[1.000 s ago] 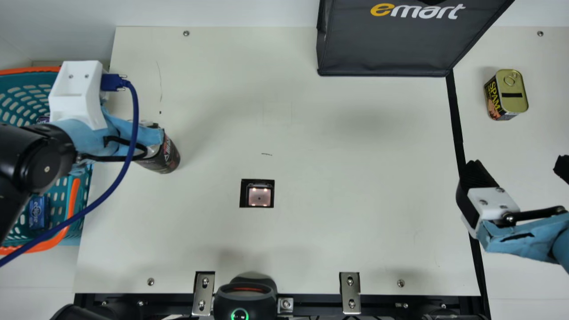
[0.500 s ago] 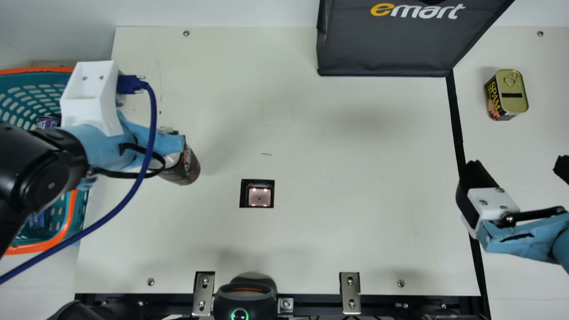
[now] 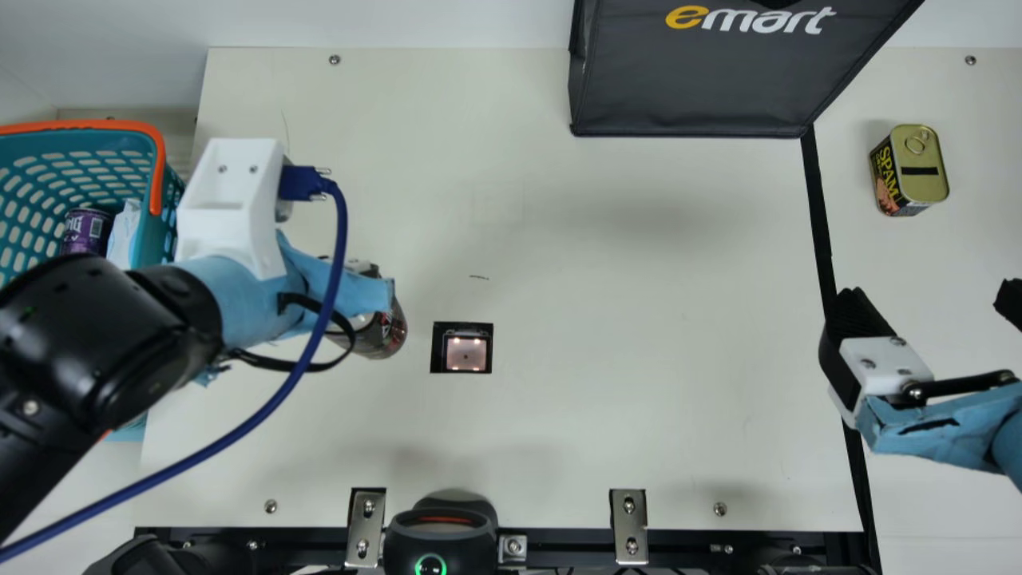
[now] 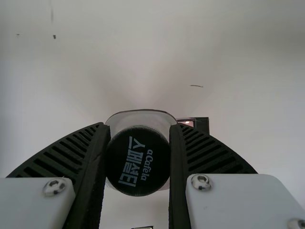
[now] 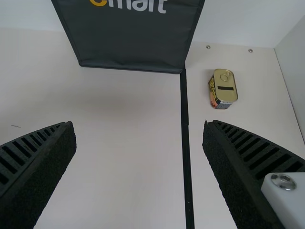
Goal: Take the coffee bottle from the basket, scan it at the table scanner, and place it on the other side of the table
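Note:
In the main view my left gripper, partly behind its blue wrapping, holds the dark coffee bottle just left of the table scanner. The left wrist view shows the bottle's black cap between the two ribbed fingers of my left gripper, which is shut on the bottle. Part of the scanner shows beyond one finger. At the main view's right side, my right gripper stands open over the black line; in the right wrist view the right gripper has nothing between its fingers.
The teal basket at the far left holds a purple can and a white packet. A black bag stands at the back, and a yellow can sits right of the black line. A black device is at the front edge.
My left gripper has carried the bottle rightward and somewhat toward the front edge, from beside the basket to near the scanner. The right gripper has kept still.

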Robot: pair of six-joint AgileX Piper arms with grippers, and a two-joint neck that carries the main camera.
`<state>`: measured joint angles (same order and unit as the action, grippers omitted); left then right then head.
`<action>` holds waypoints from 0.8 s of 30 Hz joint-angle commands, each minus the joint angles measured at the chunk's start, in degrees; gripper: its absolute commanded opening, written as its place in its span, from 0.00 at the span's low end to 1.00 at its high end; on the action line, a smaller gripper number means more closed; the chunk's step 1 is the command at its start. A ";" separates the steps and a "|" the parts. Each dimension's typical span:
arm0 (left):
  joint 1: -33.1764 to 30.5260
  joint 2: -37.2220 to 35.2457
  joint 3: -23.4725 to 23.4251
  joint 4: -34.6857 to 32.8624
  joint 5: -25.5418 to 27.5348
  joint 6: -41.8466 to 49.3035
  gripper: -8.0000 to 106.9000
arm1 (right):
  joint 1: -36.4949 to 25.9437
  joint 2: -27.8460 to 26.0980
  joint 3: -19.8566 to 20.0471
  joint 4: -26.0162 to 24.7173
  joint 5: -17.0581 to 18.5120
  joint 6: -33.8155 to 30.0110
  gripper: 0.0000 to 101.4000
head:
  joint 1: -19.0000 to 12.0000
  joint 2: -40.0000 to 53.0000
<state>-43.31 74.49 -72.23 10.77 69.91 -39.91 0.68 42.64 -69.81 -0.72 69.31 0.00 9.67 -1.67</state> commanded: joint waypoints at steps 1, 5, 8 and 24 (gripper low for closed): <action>-1.66 0.06 0.31 0.29 -0.01 -0.96 0.00 | 0.00 0.00 0.00 0.00 0.00 0.00 0.94 | -1.75 0.09; -4.67 -0.03 1.14 0.58 -0.01 -2.78 0.00 | 0.00 0.00 0.00 0.00 0.00 0.00 0.94 | -1.75 0.09; -6.85 -0.19 1.73 0.73 -0.01 -4.19 0.00 | 0.00 0.00 0.00 0.00 0.00 0.00 0.94 | -1.75 0.09; -17.25 -4.15 5.14 3.34 -0.01 -12.96 0.00 | 0.00 0.00 0.00 0.00 0.00 0.00 0.94 | -1.75 0.09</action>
<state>-60.13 70.47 -67.32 13.81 69.91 -52.24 0.68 42.64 -69.81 -0.72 69.31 0.00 9.58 -1.67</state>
